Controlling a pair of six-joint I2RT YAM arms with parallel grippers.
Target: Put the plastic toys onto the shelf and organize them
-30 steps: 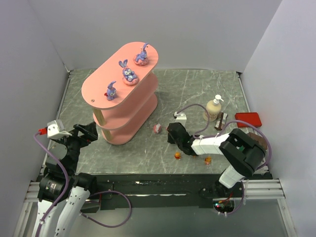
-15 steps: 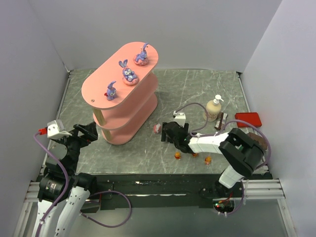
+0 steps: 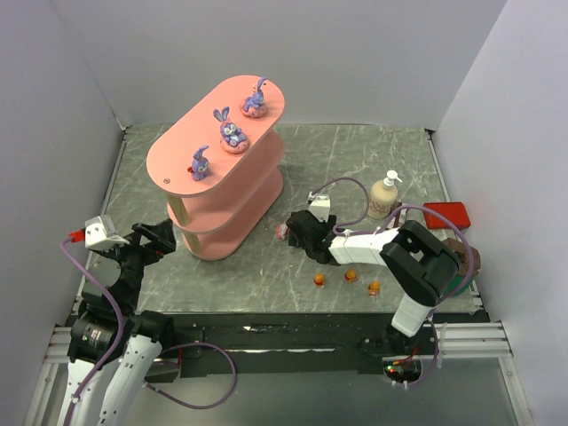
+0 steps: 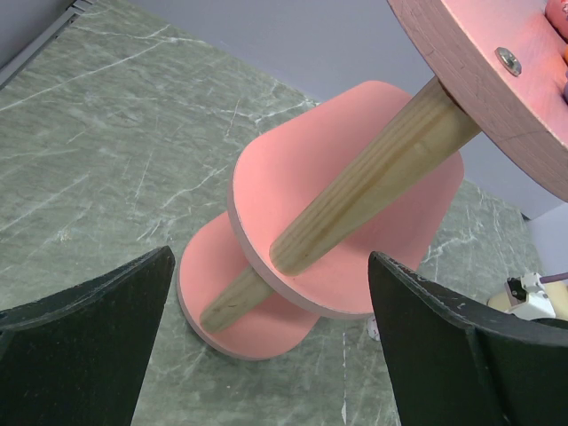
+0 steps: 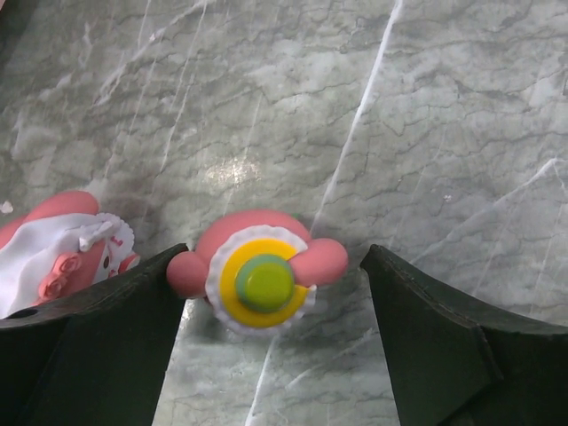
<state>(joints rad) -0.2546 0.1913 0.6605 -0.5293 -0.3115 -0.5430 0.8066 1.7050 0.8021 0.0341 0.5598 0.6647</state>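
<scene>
1. Three purple bunnies point(image 3: 231, 133) stand on the shelf point(image 3: 169, 160); orange toys point(image 3: 350, 275) wait near the table's point(image 3: 355, 160) near edge.
2. Right gripper point(image 3: 297, 232), jaws wide and empty, straddles a pink toy point(image 5: 262, 280) with a white frill and a yellow-green centre.
3. Left gripper point(image 3: 155, 235) hangs open, holding nothing, left of the shelf.
</scene>
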